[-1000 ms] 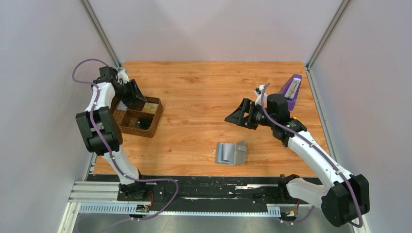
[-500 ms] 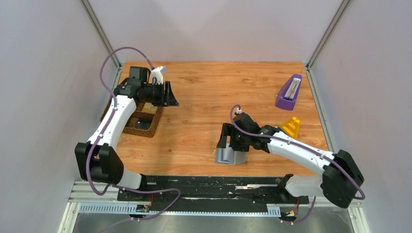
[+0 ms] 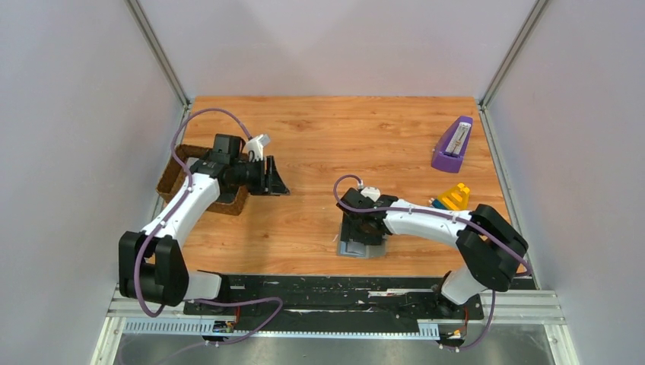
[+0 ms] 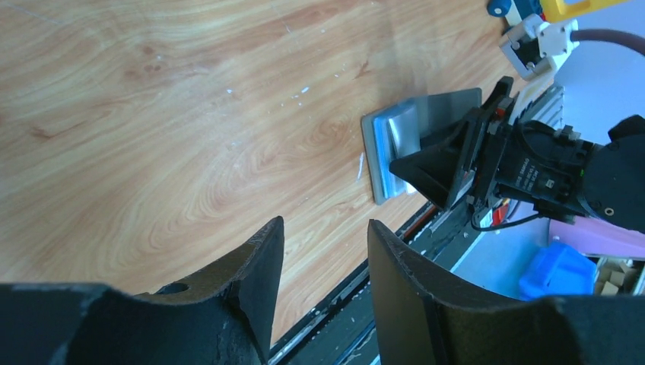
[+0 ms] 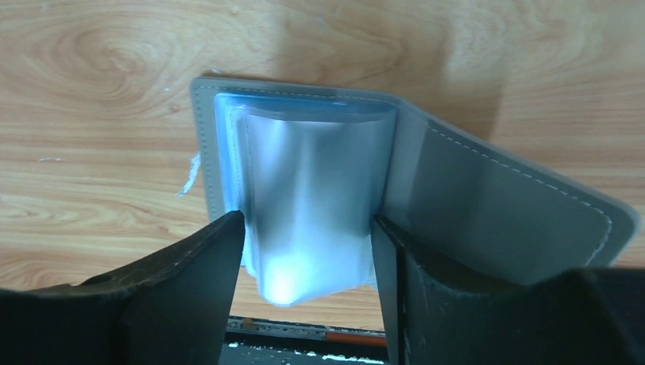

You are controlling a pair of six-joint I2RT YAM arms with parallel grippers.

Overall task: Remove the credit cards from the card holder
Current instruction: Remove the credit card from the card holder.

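Right arm point(image 3: 426, 217) is down over the card holder point(image 3: 354, 249), which lies open at the worktop's point(image 3: 327, 129) 6 o'clock edge, long axis 9 to 3. From the wrist, the right jaws bracket the pale pocket point(image 5: 312, 175) at its 9 and 3 sides, grey flap point(image 5: 494, 205) trailing toward 4. Pinching or only touching? Cannot tell, and no card shows apart from that pocket. Left jaws hang parted and empty, well apart at 10 o'clock, so the right arm is plainly nearer.
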